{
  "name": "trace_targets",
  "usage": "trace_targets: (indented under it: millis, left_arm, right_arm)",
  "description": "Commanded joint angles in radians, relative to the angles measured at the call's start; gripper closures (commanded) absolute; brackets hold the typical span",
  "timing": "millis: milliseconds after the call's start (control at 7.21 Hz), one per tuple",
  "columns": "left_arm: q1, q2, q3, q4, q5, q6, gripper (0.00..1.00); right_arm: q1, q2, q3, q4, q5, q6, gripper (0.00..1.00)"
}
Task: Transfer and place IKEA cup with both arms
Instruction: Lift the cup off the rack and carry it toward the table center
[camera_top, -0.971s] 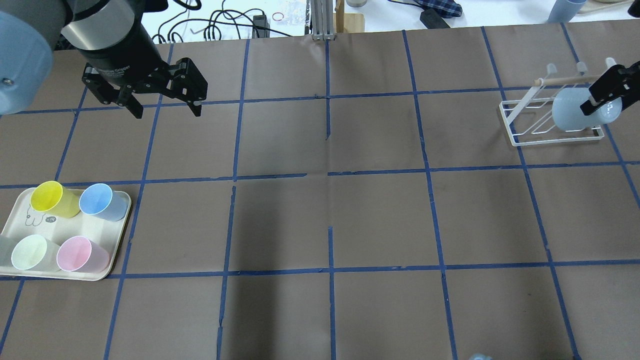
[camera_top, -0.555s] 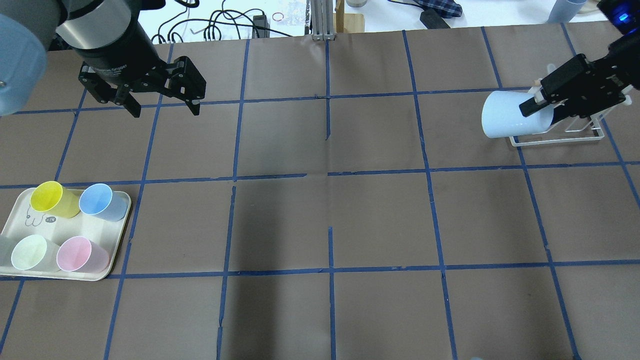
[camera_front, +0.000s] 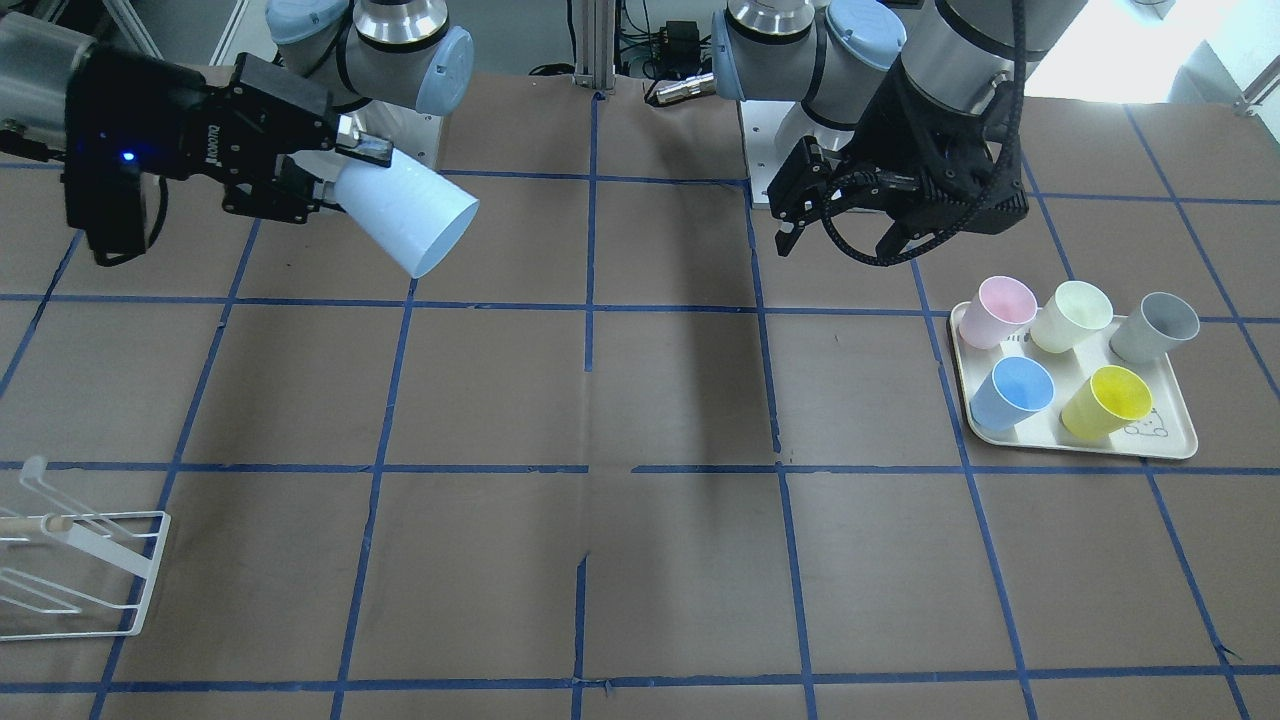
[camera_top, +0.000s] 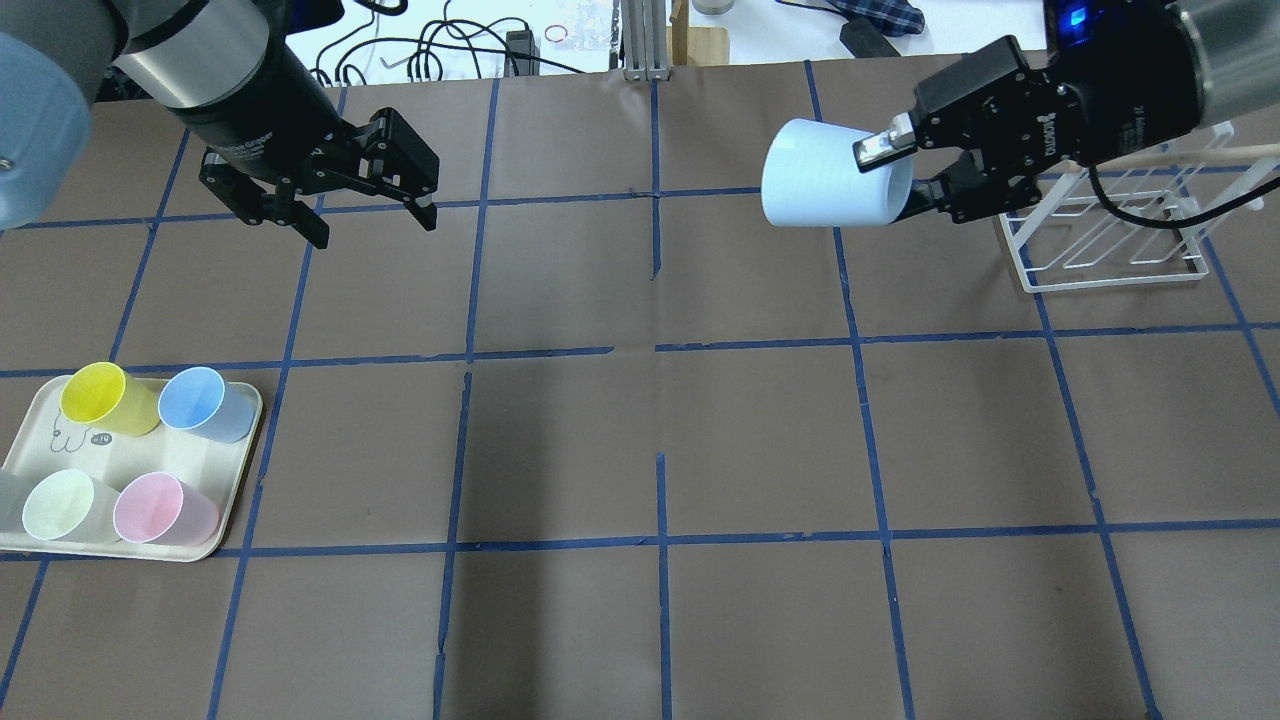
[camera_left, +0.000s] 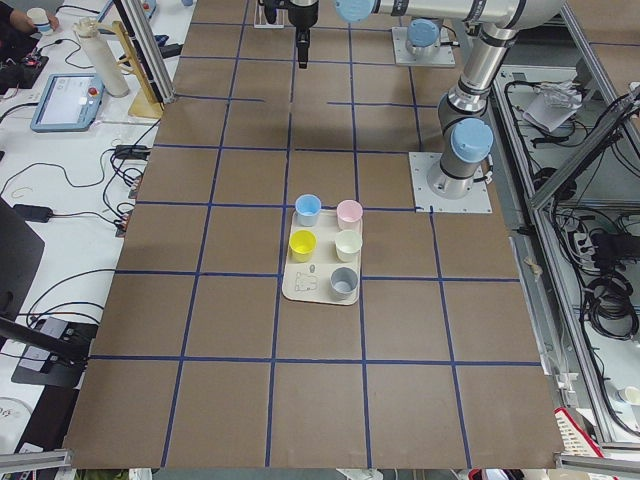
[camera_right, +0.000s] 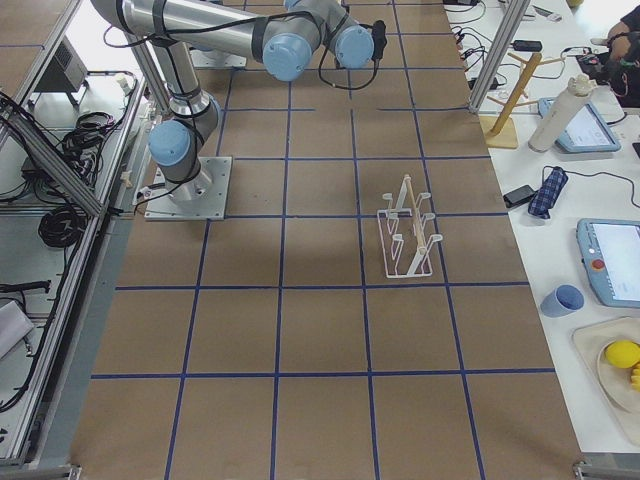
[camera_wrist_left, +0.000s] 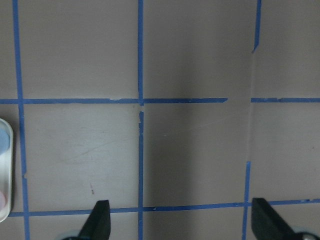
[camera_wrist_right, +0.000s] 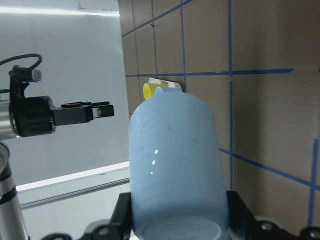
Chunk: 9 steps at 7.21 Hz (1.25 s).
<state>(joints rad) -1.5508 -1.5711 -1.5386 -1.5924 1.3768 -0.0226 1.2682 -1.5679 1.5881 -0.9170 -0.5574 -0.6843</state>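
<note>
IKEA cup (camera_top: 835, 188) is hanging on its side in the air above the table (camera_top: 760, 440), over the far half and right of centre, just beside the white wire rack (camera_top: 1110, 281) but clear of it. The right gripper (camera_top: 900, 175) is clamping the cup's narrow base end from outside, one finger on each side of the wall, so the open mouth is pointing toward the robot's left. The left gripper (camera_top: 375, 230) is hovering well apart from it on the other side, jaws spread wide and holding nothing; its wrist view is showing only bare table between the fingertips. Five other cups are standing on the tray (camera_top: 250, 460) near the table's left edge.

Judging by its look, the cup is going to handle as a light, fairly stiff piece of thin plastic with a smooth, slick wall. Its taper is likely to let it slide out of a loose pinch, and the mouth rim will probably flex under a hard squeeze. The free mouth-end half looks like the place for the left gripper to take hold, across the wall with modest pressure.
</note>
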Motion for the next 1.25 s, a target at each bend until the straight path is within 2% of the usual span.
trace_targets:
  millis: [0, 278, 416, 555, 833, 971, 1110]
  left_arm:
    - [0.052, -0.018, -0.024, -0.004, -0.166, 0.003, 0.00]
    - [0.157, -0.029, -0.096, -0.069, -0.417, 0.038, 0.00]
    - [0.188, -0.026, -0.132, -0.073, -0.465, 0.084, 0.00]
    - [0.224, -0.026, -0.147, -0.148, -0.630, 0.092, 0.00]
    - [0.224, -0.018, -0.223, -0.254, -0.782, 0.148, 0.00]
    - [0.227, -0.006, -0.294, -0.259, -0.806, 0.197, 0.00]
    - [0.225, -0.006, -0.340, -0.261, -0.882, 0.228, 0.00]
  right_arm:
    - [0.092, -0.024, 0.003, 0.116, 0.118, 0.000, 0.70]
    - [0.105, -0.027, 0.004, 0.161, 0.181, 0.000, 0.70]
    - [0.115, -0.024, 0.004, 0.162, 0.188, 0.000, 0.69]
    - [0.129, -0.024, 0.004, 0.164, 0.188, 0.000, 0.69]
    - [0.164, -0.026, 0.004, 0.168, 0.253, -0.003, 0.70]
    - [0.166, -0.024, 0.004, 0.168, 0.257, -0.003, 0.70]
    - [0.166, -0.027, 0.004, 0.170, 0.257, -0.001, 0.70]
